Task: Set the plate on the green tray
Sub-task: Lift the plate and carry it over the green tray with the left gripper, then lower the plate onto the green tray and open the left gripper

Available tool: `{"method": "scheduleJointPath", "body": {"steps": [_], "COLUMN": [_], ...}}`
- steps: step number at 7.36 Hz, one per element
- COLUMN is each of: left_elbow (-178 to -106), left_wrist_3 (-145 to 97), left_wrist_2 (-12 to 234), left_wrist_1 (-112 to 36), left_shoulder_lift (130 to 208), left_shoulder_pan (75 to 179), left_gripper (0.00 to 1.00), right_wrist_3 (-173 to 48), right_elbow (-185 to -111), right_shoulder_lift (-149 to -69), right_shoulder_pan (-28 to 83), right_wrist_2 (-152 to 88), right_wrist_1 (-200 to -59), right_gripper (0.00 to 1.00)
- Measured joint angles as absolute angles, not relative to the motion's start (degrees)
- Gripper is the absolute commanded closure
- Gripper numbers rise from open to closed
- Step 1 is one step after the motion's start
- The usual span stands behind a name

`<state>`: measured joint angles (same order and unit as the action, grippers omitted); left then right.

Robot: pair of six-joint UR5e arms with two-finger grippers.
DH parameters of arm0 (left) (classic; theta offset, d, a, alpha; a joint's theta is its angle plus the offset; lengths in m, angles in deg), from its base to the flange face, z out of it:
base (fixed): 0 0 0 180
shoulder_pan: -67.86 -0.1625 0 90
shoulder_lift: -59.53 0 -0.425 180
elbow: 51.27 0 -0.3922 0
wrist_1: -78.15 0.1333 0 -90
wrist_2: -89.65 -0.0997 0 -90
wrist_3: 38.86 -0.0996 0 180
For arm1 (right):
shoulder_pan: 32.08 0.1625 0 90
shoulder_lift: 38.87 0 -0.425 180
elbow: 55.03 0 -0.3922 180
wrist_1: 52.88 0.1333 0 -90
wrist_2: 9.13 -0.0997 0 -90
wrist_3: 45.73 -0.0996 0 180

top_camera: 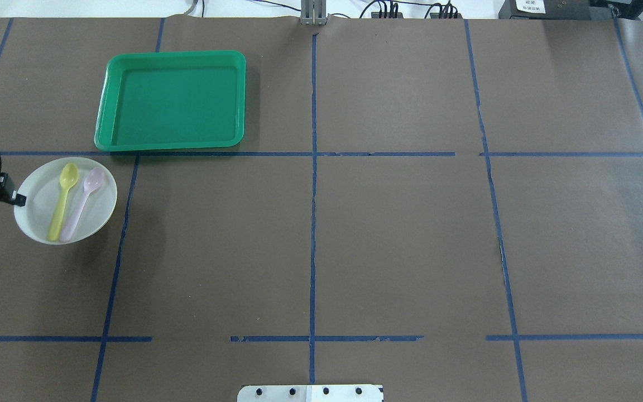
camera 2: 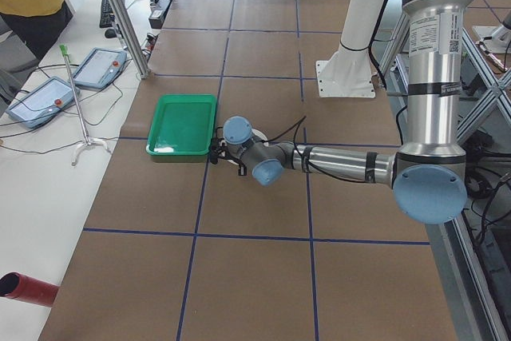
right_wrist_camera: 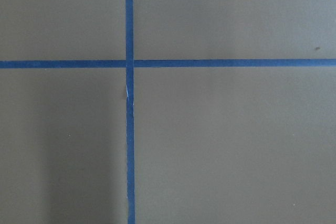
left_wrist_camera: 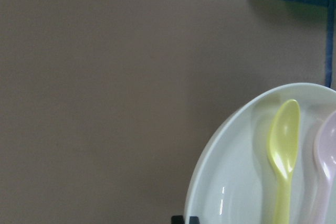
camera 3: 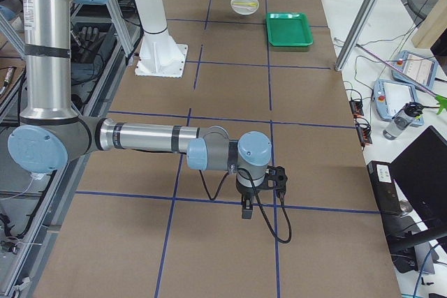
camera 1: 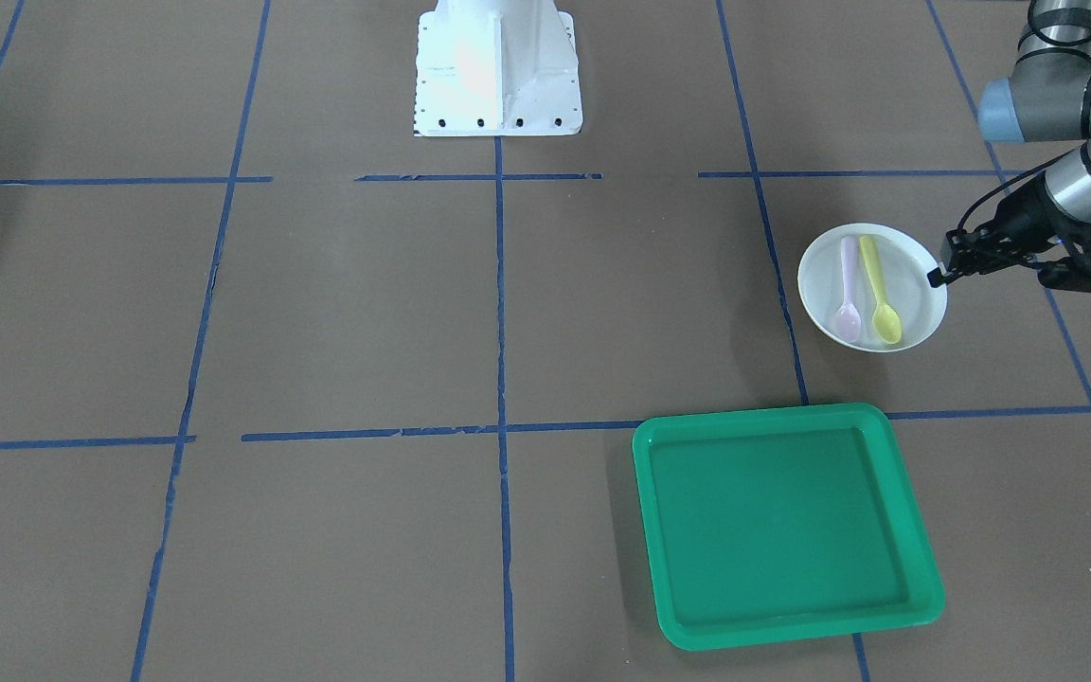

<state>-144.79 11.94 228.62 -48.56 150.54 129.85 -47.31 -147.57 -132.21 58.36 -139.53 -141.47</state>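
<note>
A white plate [camera 1: 913, 277] holds a yellow spoon [camera 1: 880, 296] and a pink spoon [camera 1: 849, 296]. It is well in from the table's edge on my left side [top_camera: 98, 207]. My left gripper [camera 1: 936, 276] is shut on the plate's rim, on the side away from the green tray [camera 1: 778, 526]. Its tips show at the bottom of the left wrist view [left_wrist_camera: 185, 219], on the plate [left_wrist_camera: 236, 182]. The green tray [top_camera: 171, 100] is empty, one grid cell beyond the plate. My right gripper [camera 3: 246, 211] points down over bare table far from both; it is open.
The brown table cover is marked with blue tape lines [top_camera: 313, 223]. The robot's white base [camera 1: 498, 66] stands at the middle of the near edge. The right wrist view shows only a tape crossing [right_wrist_camera: 129, 63].
</note>
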Motion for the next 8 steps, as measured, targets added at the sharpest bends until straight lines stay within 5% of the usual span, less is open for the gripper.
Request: {"method": "scheduleJointPath", "body": {"steps": [4,8], "left_elbow": [-134.4,-119.3], "left_wrist_3": [12.4,13.8], "left_wrist_2": [228.7,228.4], "left_wrist_1": [-32.3,-42.1], "left_shoulder_lift": [174.9,180.7], "left_shoulder_pan": [130.8,129.7], "left_gripper": [1.0,1.0], "right_wrist_3": [-47.3,-47.3], "right_elbow": [-147.6,-147.6], "right_shoulder_lift": [-132.2,-132.2], "right_shoulder_pan": [58.4,58.4], "right_wrist_2": [-139.5,-139.6], "right_wrist_1": [-141.5,-141.5], "right_gripper": [0.0,0.0]}}
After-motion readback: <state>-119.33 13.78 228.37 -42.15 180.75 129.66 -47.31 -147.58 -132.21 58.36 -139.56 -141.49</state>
